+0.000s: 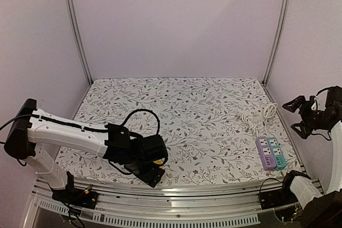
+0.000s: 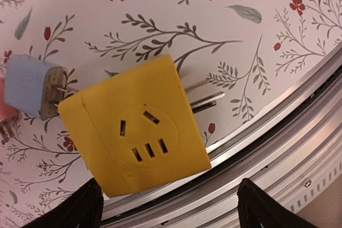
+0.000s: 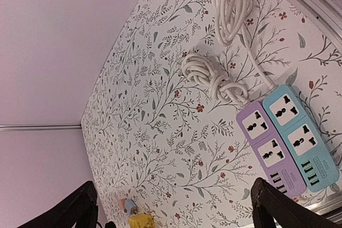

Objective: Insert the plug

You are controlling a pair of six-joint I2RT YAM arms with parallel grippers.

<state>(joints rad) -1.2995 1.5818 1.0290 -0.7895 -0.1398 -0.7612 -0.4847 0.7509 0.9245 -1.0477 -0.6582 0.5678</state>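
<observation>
At 7 o'clock on the worktop (image 1: pixel 203 105), the yellow plug (image 2: pixel 139 126) lies askew between the parted jaws of the left gripper (image 2: pixel 170 193), so closing may catch a corner and twist it against the blue plug (image 2: pixel 29 84), while the right gripper (image 1: pixel 305 115) hangs open at 3 o'clock.

Floral tablecloth (image 1: pixel 187 100), blue adapter (image 2: pixel 29 84)

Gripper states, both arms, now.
Left gripper: open, lined up on the yellow adapter, not gripping it.
Right gripper: open, empty.
</observation>
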